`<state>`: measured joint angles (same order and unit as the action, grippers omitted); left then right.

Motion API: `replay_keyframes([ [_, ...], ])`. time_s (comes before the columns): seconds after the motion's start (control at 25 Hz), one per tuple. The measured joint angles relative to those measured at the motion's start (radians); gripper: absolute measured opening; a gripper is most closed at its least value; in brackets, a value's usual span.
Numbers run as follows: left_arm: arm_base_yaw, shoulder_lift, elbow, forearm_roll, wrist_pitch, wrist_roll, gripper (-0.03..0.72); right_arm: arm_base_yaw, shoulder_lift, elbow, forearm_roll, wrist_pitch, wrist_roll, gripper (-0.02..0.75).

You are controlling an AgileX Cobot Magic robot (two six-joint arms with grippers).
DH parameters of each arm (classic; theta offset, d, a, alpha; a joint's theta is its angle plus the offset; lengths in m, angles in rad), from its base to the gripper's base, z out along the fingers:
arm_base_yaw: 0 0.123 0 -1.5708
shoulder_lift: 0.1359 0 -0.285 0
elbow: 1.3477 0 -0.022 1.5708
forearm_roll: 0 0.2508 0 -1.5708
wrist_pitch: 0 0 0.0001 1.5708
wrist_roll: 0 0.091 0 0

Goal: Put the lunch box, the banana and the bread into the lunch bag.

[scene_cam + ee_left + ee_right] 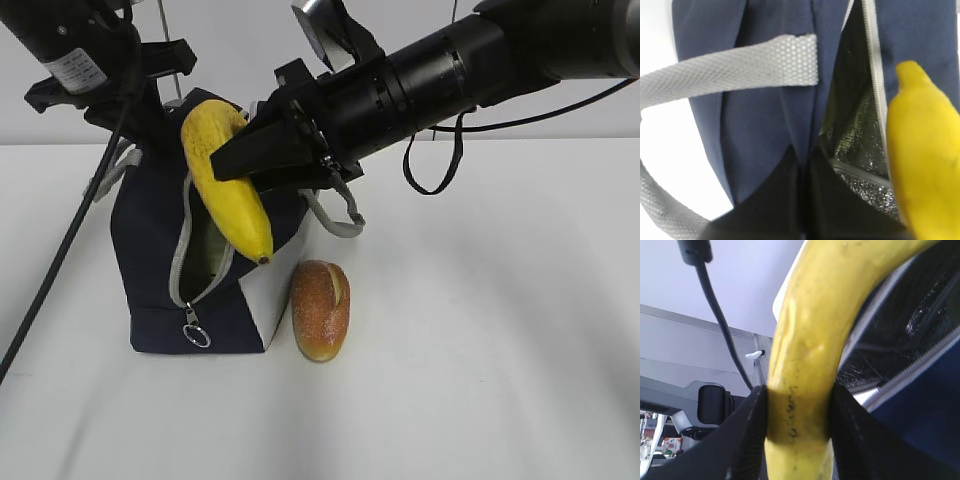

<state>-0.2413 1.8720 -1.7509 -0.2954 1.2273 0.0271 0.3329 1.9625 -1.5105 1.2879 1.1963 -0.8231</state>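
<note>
The navy lunch bag [150,270] stands left of centre with its zipper open. My right gripper [228,166] is shut on the yellow banana [238,212] and holds it slanted over the opening, dark tip down beside the bag's white panel. In the right wrist view the banana [810,315] sits between both fingers of the gripper [799,405], above the foil-lined bag [920,420]. My left gripper [802,200] is shut on the blue fabric beside the bag's [760,100] opening. The bread [320,310] lies on the table right of the bag. A pale green patch [205,250] inside looks like the lunch box lid.
A grey strap handle [340,215] hangs behind the bag on the right, another [740,70] crosses the left wrist view. The zipper's ring pull [196,335] hangs at the bag's front bottom. A black cable [60,260] runs down the left side over the white table [500,350].
</note>
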Motion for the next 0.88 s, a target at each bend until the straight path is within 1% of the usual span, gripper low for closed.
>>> replay_keyframes([
  [0.36,0.0,0.0,0.0,0.0,0.0,0.0,0.0,0.0,0.044,-0.046,0.009,-0.002,0.0,0.298],
  [0.88,0.0,0.0,0.0,0.0,0.0,0.0,0.0,0.0,0.112,-0.05,0.025,-0.004,0.021,0.298],
])
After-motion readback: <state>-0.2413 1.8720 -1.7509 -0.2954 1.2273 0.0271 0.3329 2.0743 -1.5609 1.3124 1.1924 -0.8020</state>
